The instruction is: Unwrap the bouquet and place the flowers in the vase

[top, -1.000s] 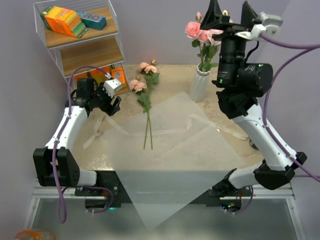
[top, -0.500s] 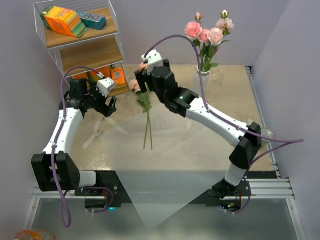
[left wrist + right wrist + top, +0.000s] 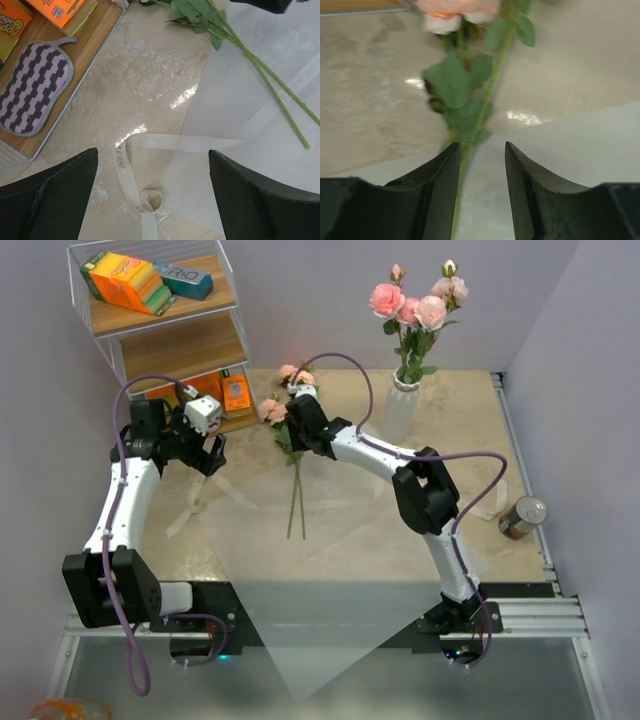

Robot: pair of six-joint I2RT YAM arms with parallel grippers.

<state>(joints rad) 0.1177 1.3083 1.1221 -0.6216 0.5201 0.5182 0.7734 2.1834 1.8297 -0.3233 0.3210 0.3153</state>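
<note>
Lowering the right gripper (image 3: pixel 296 432) from high beside the vase a second ago down onto the loose flowers (image 3: pixel 294 478), and spreading the left gripper (image 3: pixel 214 454) wider meanwhile. Nearest, showing the unwrapped paper (image 3: pixel 330 540) lying flat, one corner hanging over the near edge of the table (image 3: pixel 455 415). Farther in on the left, hovering with left jaws wide apart above the cream ribbon (image 3: pixel 122 167), holding nothing. At mid-table, straddling one leafy stem of the two lying across the paper's far left edge, right jaws standing narrow with a clear gap, not pinching it, blooms pointing far. Beyond on the right, showing several pink roses (image 3: pixel 410 302) standing upright in the white vase (image 3: pixel 400 412).
</note>
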